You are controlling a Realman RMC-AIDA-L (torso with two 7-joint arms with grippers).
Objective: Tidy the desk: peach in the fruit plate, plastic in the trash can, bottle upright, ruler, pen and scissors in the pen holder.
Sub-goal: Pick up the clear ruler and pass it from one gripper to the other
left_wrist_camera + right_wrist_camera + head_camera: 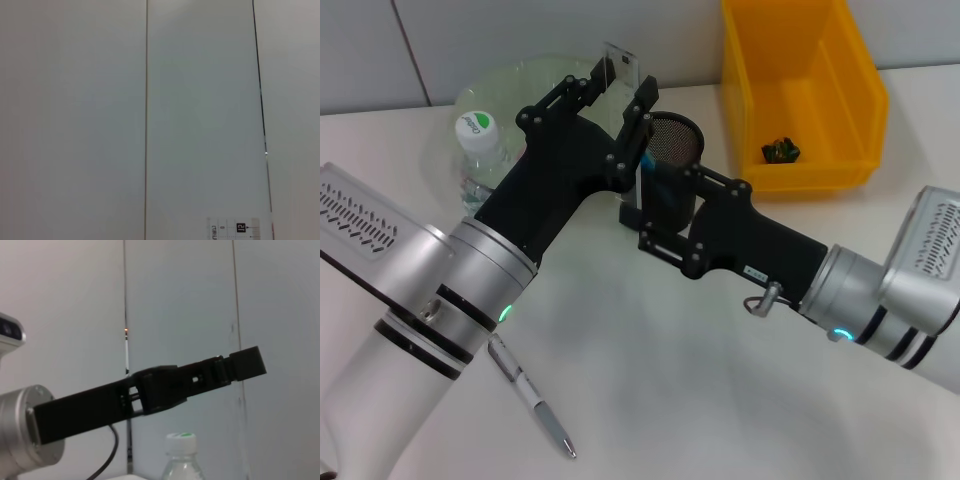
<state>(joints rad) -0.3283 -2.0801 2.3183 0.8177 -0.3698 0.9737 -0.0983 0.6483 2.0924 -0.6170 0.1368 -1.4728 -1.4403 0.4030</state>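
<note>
the left gripper [617,82] sits at upper centre of the head view with its fingers pinched on the clear ruler [621,65], which stands nearly upright between them. the ruler's printed end also shows at the lower right of the left wrist view. just right of it, at centre frame, is the black mesh pen holder [672,140]. the right gripper [648,208] is against the holder's side; its fingers are partly spread, not closed on it.

treat the ruler as light, thin, stiff and smooth. judged from its look, it can slip or pivot in a flat pinch, so hold it across the flat faces, not the edges, and keep the grip away from the end that must enter the holder.

the mesh holder is light and may tip if the ruler strikes its rim; steady it before release.

the pen [532,396] lies on the table at lower left. the bottle [480,150] stands upright at upper left, before the fruit plate [515,80]. the yellow bin [800,90] occupies the upper right.
</note>
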